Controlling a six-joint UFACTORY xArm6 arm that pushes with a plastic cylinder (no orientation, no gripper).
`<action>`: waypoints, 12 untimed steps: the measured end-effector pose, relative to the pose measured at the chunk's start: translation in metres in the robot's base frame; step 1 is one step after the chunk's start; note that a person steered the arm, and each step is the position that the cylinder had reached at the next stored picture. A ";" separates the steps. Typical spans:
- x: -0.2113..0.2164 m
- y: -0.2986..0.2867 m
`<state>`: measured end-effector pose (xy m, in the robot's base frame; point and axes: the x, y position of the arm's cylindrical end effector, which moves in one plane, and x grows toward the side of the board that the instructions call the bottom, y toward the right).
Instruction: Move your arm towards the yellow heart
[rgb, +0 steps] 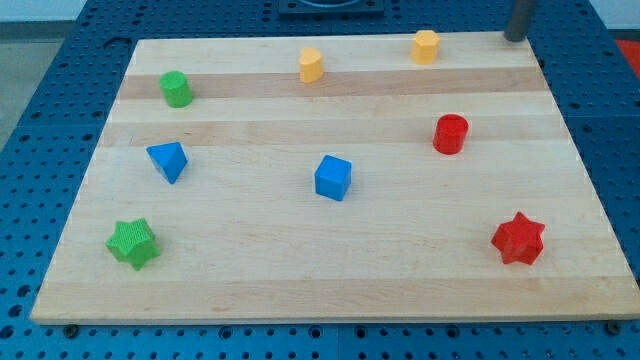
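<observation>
Pale wood makes up the board (330, 290), the largest thing in view, lying on a blue pegged table (40, 120). My tip (516, 38) sits at the far right corner, just at the board's edge; being a bare rod, it has nothing to open or close. Two yellow blocks stand along the far edge, and their shapes are hard to tell apart. I judge the yellow heart (311, 64) to be the one near the far middle. The other yellow block (426, 46) sits between it and my tip. A straight leftward sweep risks knocking that nearer block, or stopping at the wrong one.
</observation>
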<state>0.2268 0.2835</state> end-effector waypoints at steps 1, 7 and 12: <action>0.085 -0.011; 0.126 -0.277; 0.067 -0.372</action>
